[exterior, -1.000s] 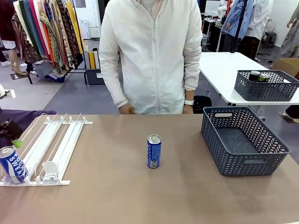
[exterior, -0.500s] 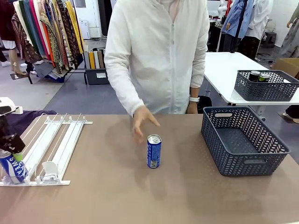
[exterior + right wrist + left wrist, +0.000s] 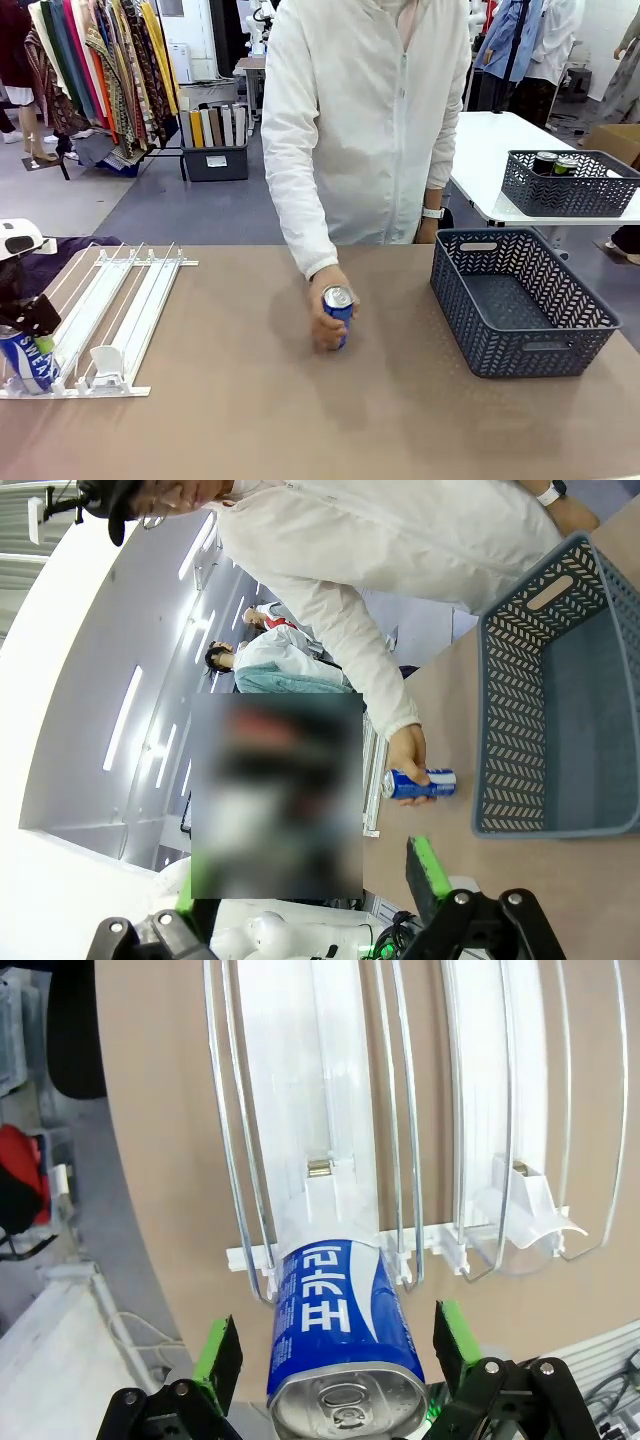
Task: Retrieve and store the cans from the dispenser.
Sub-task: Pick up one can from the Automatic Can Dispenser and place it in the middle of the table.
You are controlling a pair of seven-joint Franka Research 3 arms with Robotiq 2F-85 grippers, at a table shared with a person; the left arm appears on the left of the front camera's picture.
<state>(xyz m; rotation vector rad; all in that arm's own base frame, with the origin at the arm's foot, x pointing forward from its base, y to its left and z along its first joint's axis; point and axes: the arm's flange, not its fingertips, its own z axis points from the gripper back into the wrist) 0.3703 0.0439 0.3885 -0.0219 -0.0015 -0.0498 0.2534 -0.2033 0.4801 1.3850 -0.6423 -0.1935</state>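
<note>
My left hand is now straddling the blue can at the dispenser's near end, fingers standing apart, wire rails crowding both sides. Farther out, the person's hand is newly gripping the middle can. The tabletop toward the basket is lying open.

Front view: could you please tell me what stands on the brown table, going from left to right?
Blue can in the dispenser → white pusher block → hand-held blue can → dark grey basket.
</note>
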